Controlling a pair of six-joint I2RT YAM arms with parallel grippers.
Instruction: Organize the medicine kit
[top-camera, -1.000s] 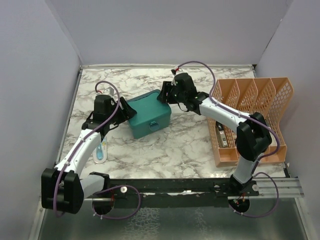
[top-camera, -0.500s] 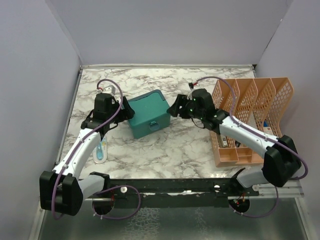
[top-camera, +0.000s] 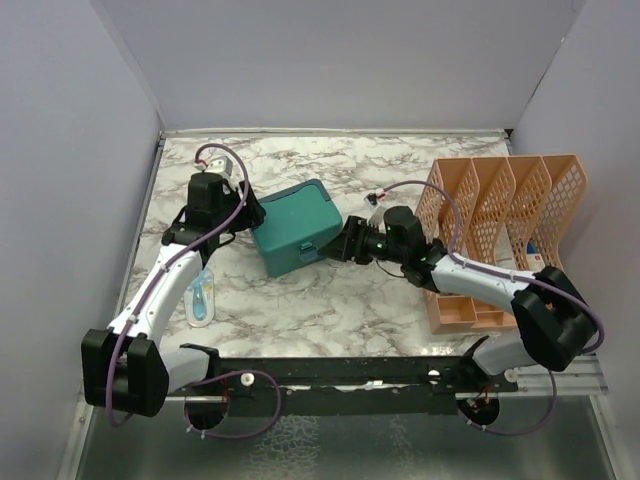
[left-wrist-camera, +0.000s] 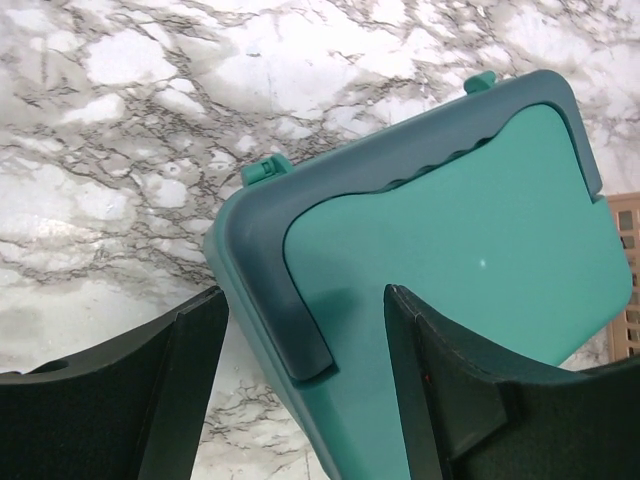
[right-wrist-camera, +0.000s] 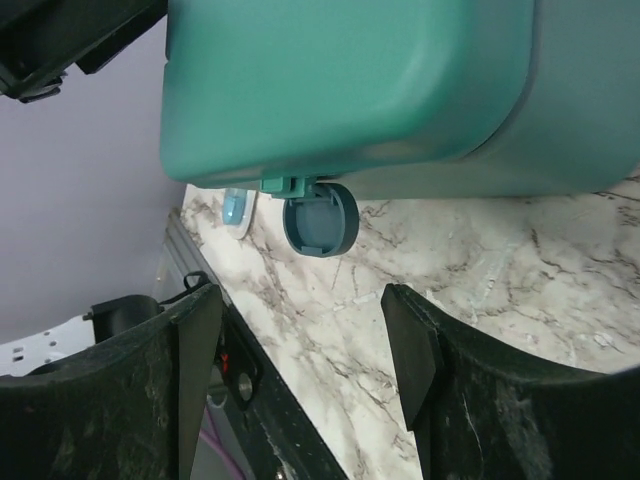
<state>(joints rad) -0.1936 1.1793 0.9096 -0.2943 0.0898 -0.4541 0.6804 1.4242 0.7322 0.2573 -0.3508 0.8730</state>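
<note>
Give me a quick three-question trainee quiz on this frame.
1. True or false: the medicine kit lies with its lid open.
2. Pick one: the orange mesh rack stands A) on the left arm's side of the kit, B) on the right arm's side of the kit, C) on top of the kit.
3. Short answer: which wrist camera shows the kit's round latch?

Key:
1. False; the lid is shut.
2. B.
3. The right wrist camera; the right gripper faces that side with its jaws open.
</note>
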